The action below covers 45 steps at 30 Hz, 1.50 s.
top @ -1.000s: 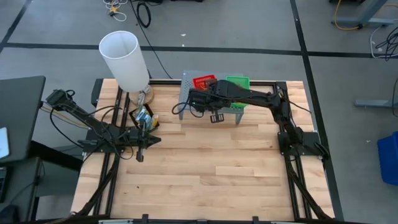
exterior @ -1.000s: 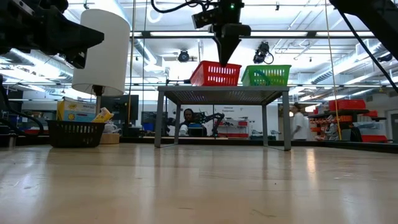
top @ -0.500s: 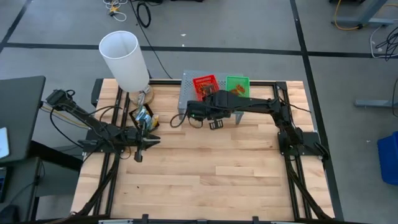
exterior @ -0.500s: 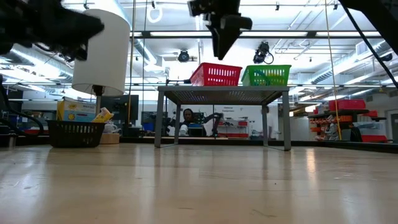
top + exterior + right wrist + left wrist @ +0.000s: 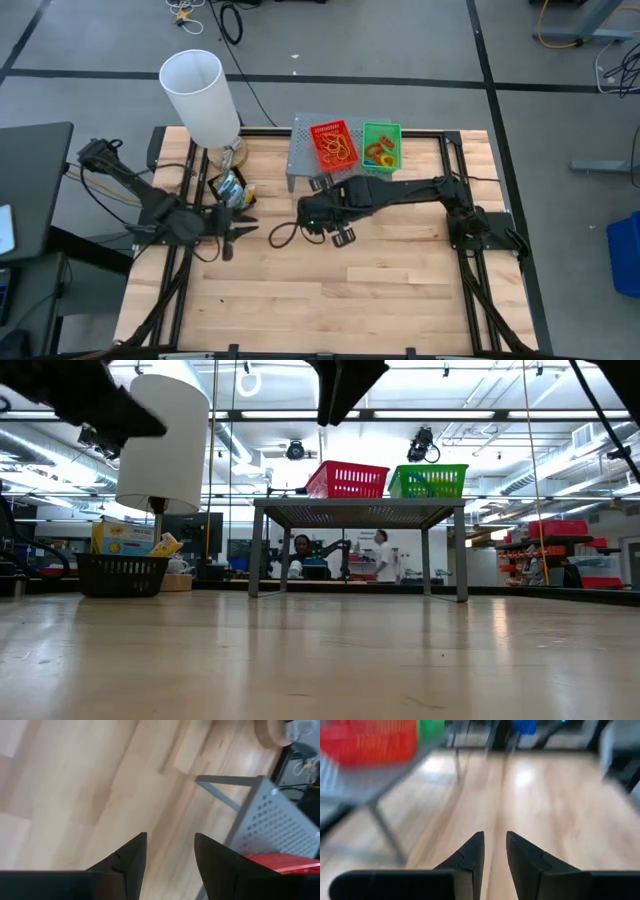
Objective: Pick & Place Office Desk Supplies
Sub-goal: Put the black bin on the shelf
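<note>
Seen from above, two small mesh trays sit side by side on a grey perforated metal stand (image 5: 300, 150) at the far middle of a wooden table (image 5: 400, 290). The red tray (image 5: 333, 145) holds a tangle of thin orange and yellow rubber bands (image 5: 335, 148); the green tray (image 5: 381, 146), just beside it, holds a few orange bands too. They seem to be sorted there by the stand's height, which keeps them up off the table and easy to reach from above. Further to the left, beside the base of a tall white lampshade (image 5: 200, 95), a small black basket (image 5: 122, 574) holds a yellow crayon box (image 5: 125, 537) and other small packets, probably the stock of supplies waiting to be moved. The right gripper (image 5: 340, 236) hangs over bare wood in front of the stand, well apart from the trays, its two dark fingers (image 5: 131, 855) spread with a clear gap and nothing between them. The left gripper (image 5: 235, 231) hovers near the basket, pointing across the table; its fingers (image 5: 472, 857) are only narrowly parted and hold nothing. Judging by this, both arms are between items, the left one placed close to the basket for a next pickup. In the level view people stand far off in the room behind the table.
</note>
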Motion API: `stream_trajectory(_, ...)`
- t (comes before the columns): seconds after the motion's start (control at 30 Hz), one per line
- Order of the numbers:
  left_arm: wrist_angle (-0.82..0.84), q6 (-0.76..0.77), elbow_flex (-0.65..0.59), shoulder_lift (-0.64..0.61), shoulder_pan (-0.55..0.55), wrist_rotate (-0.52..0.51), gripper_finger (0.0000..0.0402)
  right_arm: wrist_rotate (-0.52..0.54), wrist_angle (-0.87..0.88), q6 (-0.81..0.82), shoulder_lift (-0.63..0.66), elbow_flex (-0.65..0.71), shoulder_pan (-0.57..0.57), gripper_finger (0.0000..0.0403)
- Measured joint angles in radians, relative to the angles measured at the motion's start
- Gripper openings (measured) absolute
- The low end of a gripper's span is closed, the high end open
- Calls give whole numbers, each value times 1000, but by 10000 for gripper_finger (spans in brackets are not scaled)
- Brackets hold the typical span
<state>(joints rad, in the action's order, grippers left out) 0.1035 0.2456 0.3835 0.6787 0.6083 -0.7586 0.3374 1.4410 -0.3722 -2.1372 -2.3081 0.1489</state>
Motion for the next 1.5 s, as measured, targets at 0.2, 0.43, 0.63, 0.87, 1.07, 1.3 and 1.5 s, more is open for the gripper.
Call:
stream_trajectory(0.2, 575, 397, 217, 205, -4, 45, 89, -25, 34, 69, -1, 23, 34, 172)
stream_trajectory(0.43, 692, 610, 252, 472, -108, 115, 89, -21, 9, 70, -3, 172, 44, 172)
stream_trajectory(0.63, 733, 649, 256, 632, -214, 175, 89, -22, -13, 69, -5, 292, 45, 172)
stream_trajectory(0.87, 750, 625, 256, 715, -280, 222, 89, -50, -22, 79, -5, 350, 45, 172)
stream_trajectory(1.07, 699, 573, 256, 718, -288, 247, 72, -85, -24, 76, -5, 352, 45, 172)
stream_trajectory(1.3, 559, 447, 256, 718, -288, 327, 8, -91, -24, 70, -5, 352, 44, 172)
stream_trajectory(1.5, 561, 438, 256, 718, -290, 324, 4, -107, -19, 69, -5, 352, 45, 172)
